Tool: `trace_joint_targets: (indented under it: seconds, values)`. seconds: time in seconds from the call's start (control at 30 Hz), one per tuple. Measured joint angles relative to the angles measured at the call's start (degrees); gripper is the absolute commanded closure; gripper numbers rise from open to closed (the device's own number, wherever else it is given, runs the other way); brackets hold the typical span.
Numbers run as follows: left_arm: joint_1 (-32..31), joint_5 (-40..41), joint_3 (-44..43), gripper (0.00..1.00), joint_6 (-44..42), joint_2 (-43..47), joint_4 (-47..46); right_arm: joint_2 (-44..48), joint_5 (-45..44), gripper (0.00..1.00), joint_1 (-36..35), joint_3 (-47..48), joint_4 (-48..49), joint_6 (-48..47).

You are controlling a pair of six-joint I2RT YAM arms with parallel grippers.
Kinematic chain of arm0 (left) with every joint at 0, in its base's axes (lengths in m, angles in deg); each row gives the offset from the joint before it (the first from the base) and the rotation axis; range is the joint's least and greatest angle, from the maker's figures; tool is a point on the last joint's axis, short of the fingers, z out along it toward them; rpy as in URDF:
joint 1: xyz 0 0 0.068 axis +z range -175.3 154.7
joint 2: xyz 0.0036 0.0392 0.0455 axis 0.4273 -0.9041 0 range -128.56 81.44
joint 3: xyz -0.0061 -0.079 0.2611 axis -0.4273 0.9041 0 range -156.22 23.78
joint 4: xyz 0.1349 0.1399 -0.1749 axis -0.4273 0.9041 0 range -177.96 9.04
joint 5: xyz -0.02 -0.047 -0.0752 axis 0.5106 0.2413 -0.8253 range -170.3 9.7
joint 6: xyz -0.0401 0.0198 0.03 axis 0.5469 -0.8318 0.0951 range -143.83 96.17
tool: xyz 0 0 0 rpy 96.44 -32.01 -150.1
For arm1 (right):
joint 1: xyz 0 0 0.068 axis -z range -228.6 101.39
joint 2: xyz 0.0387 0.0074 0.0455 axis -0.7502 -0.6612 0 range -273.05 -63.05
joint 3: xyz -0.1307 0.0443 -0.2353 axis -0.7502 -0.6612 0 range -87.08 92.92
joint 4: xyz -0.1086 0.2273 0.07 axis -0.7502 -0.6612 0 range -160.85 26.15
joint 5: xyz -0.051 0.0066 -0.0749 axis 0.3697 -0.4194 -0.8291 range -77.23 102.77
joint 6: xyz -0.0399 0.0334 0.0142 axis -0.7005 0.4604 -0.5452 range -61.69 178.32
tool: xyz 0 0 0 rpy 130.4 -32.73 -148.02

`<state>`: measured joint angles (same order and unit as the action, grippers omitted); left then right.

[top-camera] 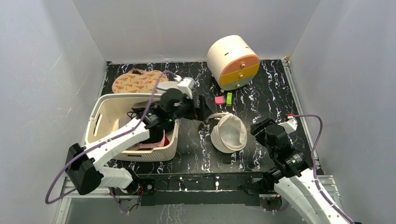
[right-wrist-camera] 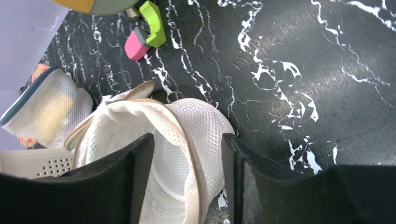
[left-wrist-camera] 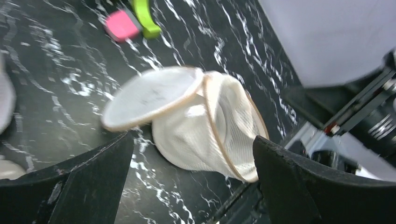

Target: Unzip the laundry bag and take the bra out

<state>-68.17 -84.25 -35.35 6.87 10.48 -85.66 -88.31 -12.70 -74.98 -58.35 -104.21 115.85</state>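
The laundry bag (top-camera: 229, 133) stands upright on the black marble table, a cream mesh cylinder unzipped with its round lid (left-wrist-camera: 154, 95) flapped open. My left gripper (top-camera: 204, 110) hovers just left of it, open, with nothing between its fingers (left-wrist-camera: 93, 182). My right gripper (right-wrist-camera: 187, 182) sits at the bag's right side with its jaws apart, and the bag's mesh wall and tan rim (right-wrist-camera: 196, 154) stand just beyond its fingertips. I cannot pick out the bra for certain. Dark and pink fabric (top-camera: 161, 139) lies in the basket under my left arm.
A cream slotted basket (top-camera: 105, 128) stands at the left. Behind it lies a floral orange pouch (top-camera: 135, 81). A round cream and orange drawer box (top-camera: 233, 62) sits at the back. Pink (top-camera: 219, 100) and green (top-camera: 229, 98) blocks lie behind the bag.
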Motion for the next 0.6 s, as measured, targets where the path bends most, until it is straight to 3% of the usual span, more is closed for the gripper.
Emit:
trace_joint_targets:
  seconds: [0.2,0.4,0.6]
  values:
    - [-10.43,7.98,-6.64,0.02,2.51,-7.37,6.43,2.56,3.04,0.28,0.00,1.90,1.73,-4.83]
    - [-10.34,20.63,-12.52,0.02,15.28,-12.68,19.39,4.17,7.23,0.26,0.00,1.90,4.33,-8.35]
    - [-10.10,26.36,-20.09,0.02,30.47,-22.23,32.48,4.26,10.29,0.26,0.00,1.84,6.19,-10.45]
